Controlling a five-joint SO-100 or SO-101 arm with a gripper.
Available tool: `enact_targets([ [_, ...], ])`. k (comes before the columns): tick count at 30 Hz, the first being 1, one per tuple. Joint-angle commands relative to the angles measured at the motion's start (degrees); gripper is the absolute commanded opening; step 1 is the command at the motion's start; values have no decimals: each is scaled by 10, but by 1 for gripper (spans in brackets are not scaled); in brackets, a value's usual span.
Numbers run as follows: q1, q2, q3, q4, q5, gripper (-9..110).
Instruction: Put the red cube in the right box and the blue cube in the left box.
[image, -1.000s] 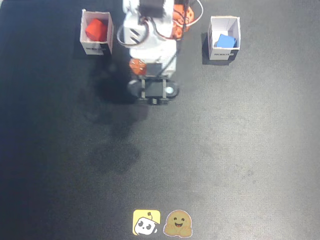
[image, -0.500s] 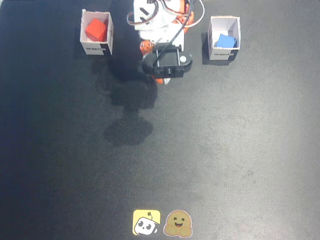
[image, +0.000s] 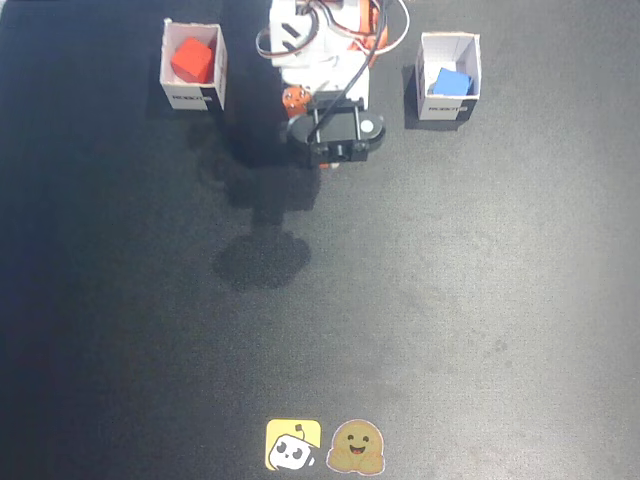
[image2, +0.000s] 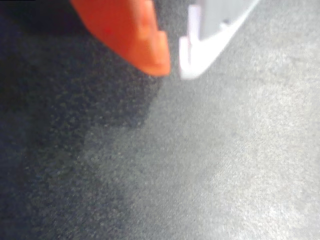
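In the fixed view the red cube (image: 192, 60) lies inside the white box (image: 171, 88) at the top left. The blue cube (image: 451, 82) lies inside the white box (image: 470, 102) at the top right. The arm (image: 322, 55) is folded back at the top centre between the two boxes, and its black wrist camera mount (image: 337, 131) covers the fingers. In the wrist view my gripper (image2: 174, 70) hangs above bare mat. Its orange finger (image2: 135, 35) and white finger (image2: 210, 35) nearly meet at the tips, shut, with nothing between them.
A dark grey mat (image: 450, 300) covers the whole table. Two stickers, a yellow one (image: 293, 444) and a brown one (image: 357, 447), lie at the bottom centre. The arm's shadow (image: 262, 258) falls on the mat below the base.
The arm has pulled back toward its base: the wrist moved up the fixed view and slightly right. Both cubes stay in their boxes.
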Motion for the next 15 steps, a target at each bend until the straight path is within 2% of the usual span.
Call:
enact_targets([
  [1,-4,6,-4,2,-1,0],
  [15,-6,6,-4,1,-14,0],
])
